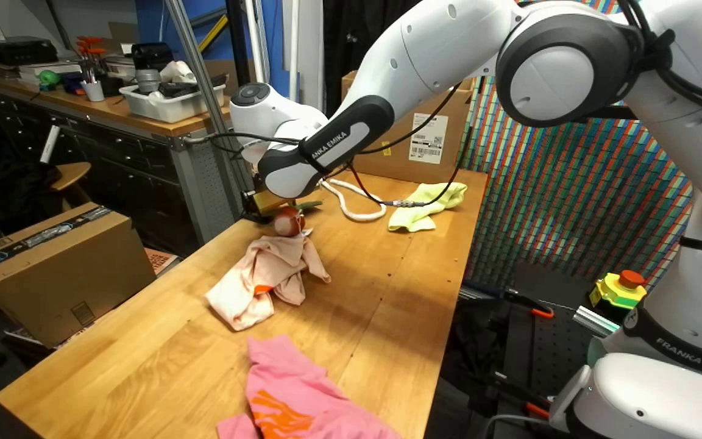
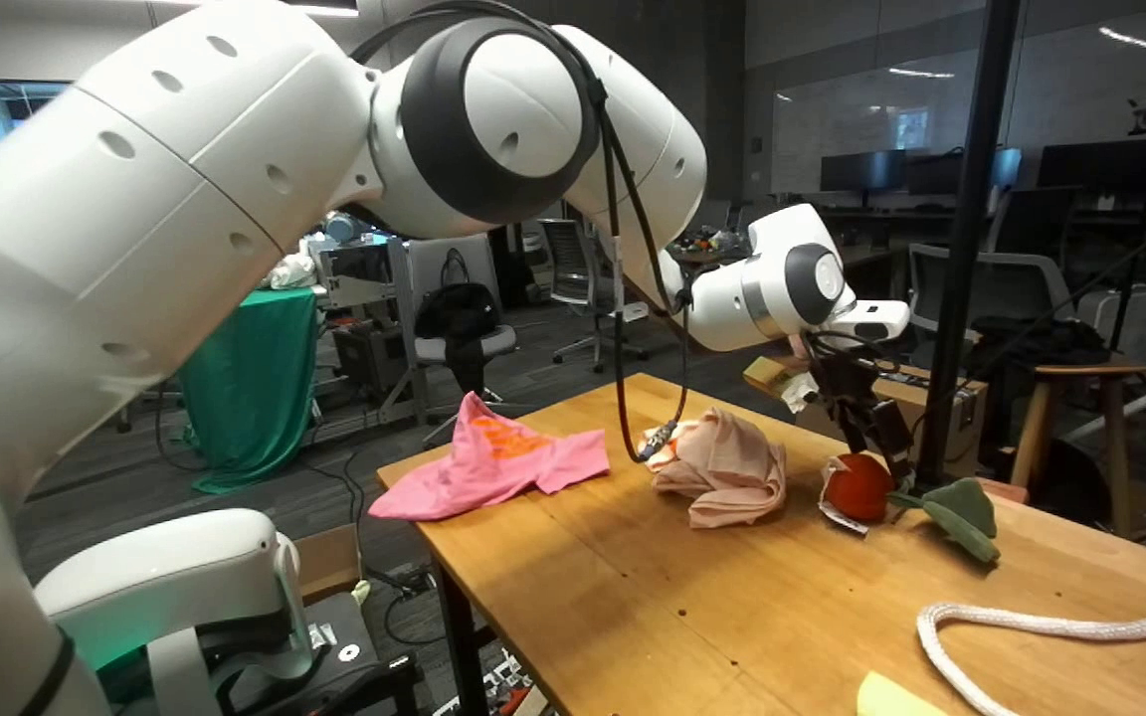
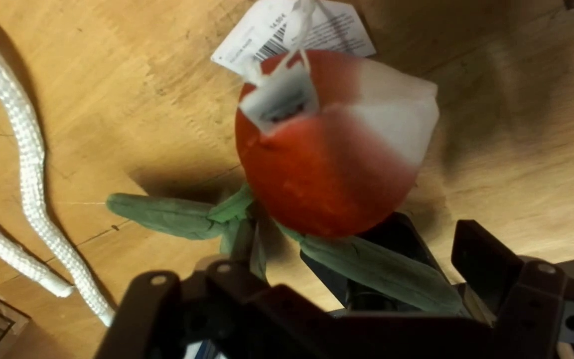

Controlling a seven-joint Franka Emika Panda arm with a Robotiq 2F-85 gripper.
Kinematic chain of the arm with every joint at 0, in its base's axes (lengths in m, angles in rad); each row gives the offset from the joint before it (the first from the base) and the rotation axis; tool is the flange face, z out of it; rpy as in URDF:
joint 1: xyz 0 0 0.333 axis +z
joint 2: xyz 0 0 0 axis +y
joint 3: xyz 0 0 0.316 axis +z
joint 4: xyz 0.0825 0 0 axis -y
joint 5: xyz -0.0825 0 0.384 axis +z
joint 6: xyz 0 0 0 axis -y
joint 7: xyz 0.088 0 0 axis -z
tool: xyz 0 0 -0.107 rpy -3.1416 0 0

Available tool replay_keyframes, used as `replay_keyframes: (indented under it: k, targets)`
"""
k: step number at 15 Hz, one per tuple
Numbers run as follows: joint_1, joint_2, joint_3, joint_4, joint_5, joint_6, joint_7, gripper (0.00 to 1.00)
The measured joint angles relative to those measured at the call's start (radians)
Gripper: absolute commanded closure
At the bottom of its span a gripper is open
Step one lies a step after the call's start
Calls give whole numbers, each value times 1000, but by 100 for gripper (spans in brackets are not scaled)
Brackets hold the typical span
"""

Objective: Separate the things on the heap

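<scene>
No heap is in view; the things lie spread along the wooden table point(image 1: 381, 341). Close to my gripper point(image 2: 876, 447) rests the small red ball point(image 3: 297, 169), with a white tip, green leaves point(image 3: 167, 214) and paper tags. The jaws stand wide apart, gripping nothing; in the wrist view one leaf crosses the gap between them. In an exterior view the arm hides most of the gripper. A cream cloth point(image 1: 278, 262) lies crumpled beside the ball, a pink cloth point(image 1: 308, 396) farther along. Toward the opposite end are a white cord point(image 1: 342, 198) and a yellow-green cloth point(image 1: 424, 213).
A dark post point(image 2: 966, 219) rises at the table edge, close by my gripper. One large cardboard box point(image 1: 430, 146) stands at the table's end and another cardboard box point(image 1: 64, 274) beside the table. A black cable point(image 2: 623, 348) hangs from the arm over the tabletop.
</scene>
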Motion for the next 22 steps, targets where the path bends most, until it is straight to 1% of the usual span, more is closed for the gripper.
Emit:
replay_keyframes:
  k: [5, 12, 13, 14, 15, 17, 22]
  targets:
    - [0, 32, -16, 32, 1, -18, -10, 0]
    - [0, 50, -17, 52, 24, -41, -25, 0]
    - [0, 51, -17, 53, 29, -45, -26, 25]
    - [0, 51, -17, 54, 33, -50, -27, 27]
    - [1, 51, -17, 55, 36, -55, -28, 34]
    - [1, 53, -17, 56, 39, -63, -28, 51]
    - [0, 54, -17, 64, 45, -88, -28, 88]
